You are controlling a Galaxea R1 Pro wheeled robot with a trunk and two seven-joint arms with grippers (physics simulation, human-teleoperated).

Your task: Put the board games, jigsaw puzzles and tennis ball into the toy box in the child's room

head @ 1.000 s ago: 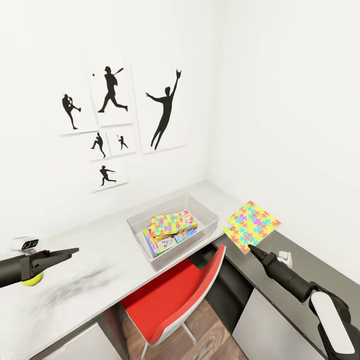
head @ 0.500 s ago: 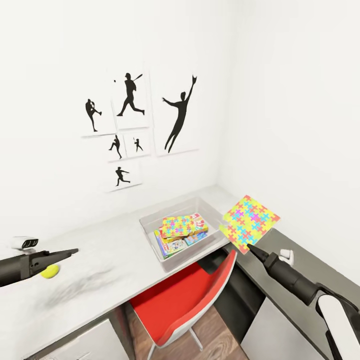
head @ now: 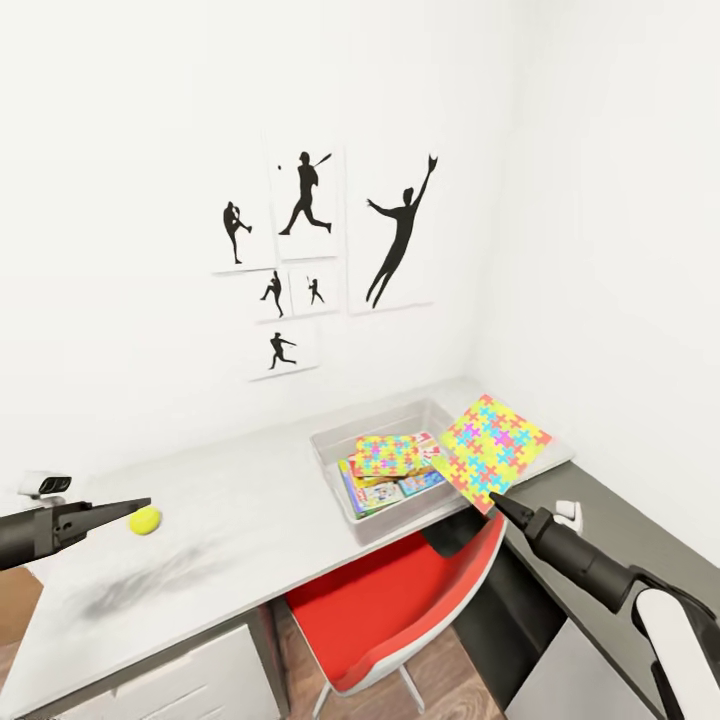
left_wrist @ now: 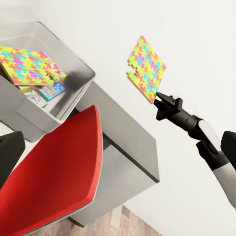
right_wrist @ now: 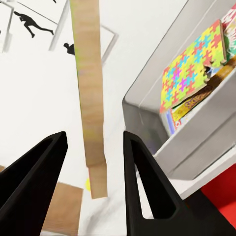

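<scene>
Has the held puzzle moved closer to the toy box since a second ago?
Yes. The puzzle, pinched by the right gripper, now overlaps the toy box rim's right end; earlier it hung clear to its right.

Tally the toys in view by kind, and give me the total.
Multicoloured flat jigsaw puzzles: 2, one in the translucent grey plastic toy box, one held by the right pincer.
Flat printed board game boxes in the toy box: at least 2; the stack hides any more.
Small yellow-green tennis ball on the pale grey desk: 1.
Total: at least 5.
</scene>
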